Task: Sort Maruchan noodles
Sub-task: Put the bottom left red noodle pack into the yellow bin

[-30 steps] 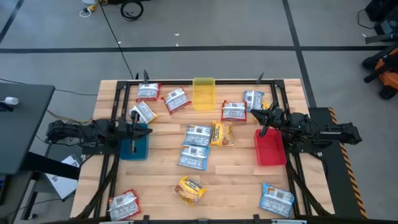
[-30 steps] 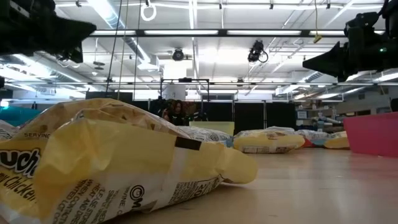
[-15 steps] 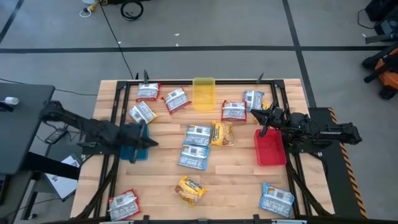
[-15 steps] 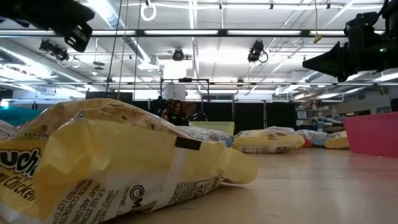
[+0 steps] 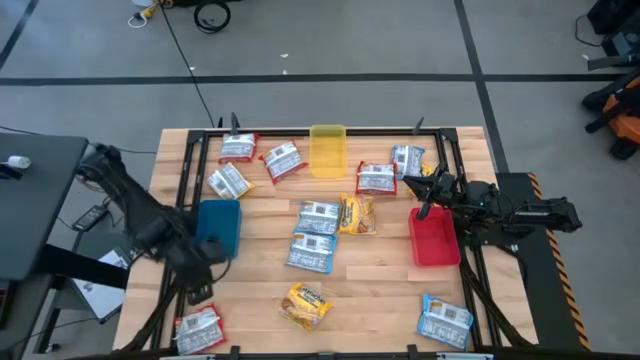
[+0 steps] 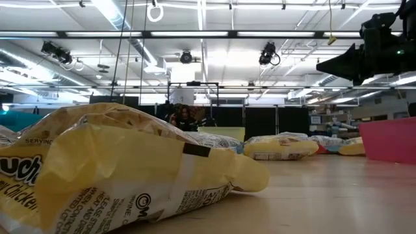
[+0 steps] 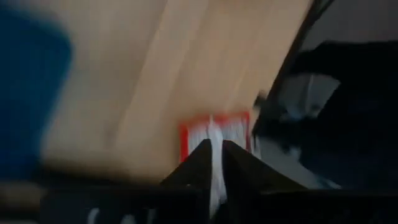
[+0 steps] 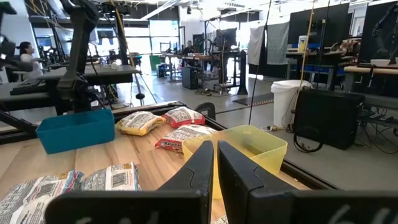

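Observation:
Maruchan noodle packets lie flat across the wooden table: red-and-white ones (image 5: 283, 160) at the far left and one (image 5: 198, 328) at the near left corner, blue-and-white ones (image 5: 311, 252) in the middle, yellow ones (image 5: 307, 305) nearer. My left gripper (image 5: 212, 258) hangs tipped downward by the blue bin's near end, above the table. In its wrist view the near-left red-and-white packet (image 7: 214, 130) lies just beyond its fingertips (image 7: 215, 152), which stand almost together with nothing between them. My right gripper (image 5: 410, 183) waits level and shut above the red bin's far end.
Three bins stand on the table: a yellow one (image 5: 327, 150) at the far middle, a blue one (image 5: 218, 225) at the left and a red one (image 5: 433, 236) at the right. A black frame (image 5: 180, 190) runs along the table's sides. A big yellow packet (image 6: 117, 169) fills the low view's foreground.
My left arm has swung from over the blue bin toward the table's near left, tipping its gripper from level to pointing downward while rolling. The blue bin now lies uncovered, and the arm has left the low view.

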Available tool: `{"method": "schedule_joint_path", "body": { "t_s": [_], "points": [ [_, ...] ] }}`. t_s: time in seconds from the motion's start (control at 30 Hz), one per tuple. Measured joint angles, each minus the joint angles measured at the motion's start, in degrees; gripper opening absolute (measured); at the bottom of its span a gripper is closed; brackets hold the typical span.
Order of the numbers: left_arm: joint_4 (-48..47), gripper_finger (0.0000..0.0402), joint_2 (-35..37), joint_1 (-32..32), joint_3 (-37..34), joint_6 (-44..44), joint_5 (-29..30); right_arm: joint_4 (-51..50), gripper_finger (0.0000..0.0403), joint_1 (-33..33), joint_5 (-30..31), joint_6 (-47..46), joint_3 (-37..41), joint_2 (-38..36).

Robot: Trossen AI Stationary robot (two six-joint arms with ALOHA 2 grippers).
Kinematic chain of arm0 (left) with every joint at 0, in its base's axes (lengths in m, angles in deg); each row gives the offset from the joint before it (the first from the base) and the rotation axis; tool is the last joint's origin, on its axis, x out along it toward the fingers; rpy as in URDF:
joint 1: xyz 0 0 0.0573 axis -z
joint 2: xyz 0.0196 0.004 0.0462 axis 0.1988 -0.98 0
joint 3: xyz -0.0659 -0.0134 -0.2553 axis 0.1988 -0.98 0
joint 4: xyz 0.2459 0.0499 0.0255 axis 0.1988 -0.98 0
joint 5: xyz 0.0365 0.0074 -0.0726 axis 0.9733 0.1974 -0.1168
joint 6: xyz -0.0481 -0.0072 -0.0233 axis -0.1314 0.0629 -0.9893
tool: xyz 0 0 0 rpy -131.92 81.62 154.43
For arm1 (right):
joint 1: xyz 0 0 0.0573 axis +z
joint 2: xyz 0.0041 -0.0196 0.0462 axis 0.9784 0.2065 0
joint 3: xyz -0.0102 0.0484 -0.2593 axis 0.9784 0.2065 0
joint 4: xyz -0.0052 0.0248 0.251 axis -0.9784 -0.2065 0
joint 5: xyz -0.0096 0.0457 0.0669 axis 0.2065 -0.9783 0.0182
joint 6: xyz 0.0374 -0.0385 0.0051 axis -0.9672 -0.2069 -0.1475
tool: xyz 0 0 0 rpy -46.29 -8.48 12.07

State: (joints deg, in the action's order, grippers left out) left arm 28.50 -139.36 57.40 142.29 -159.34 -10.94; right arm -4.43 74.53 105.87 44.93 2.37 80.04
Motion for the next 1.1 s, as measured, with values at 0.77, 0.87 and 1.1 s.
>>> {"method": "schedule_joint_path", "body": {
  "t_s": [0.77,0.87,1.1],
  "points": [
    [11.85,0.02,-27.28,12.48,0.92,-20.78,-11.87,0.0,0.0029,-0.02,-0.01,-0.01,0.01,-0.01],
    [9.77,0.02,-29.9,12.46,0.92,-14.27,-11.83,0.02,0.0029,-0.01,0.0,-0.02,0.02,-0.01],
    [10.42,0.0199,-34.95,12.8,1.24,-4.0,-12.53,0.11,0.0029,0.0,0.02,0.07,0.01,-0.01]
  ]
}}
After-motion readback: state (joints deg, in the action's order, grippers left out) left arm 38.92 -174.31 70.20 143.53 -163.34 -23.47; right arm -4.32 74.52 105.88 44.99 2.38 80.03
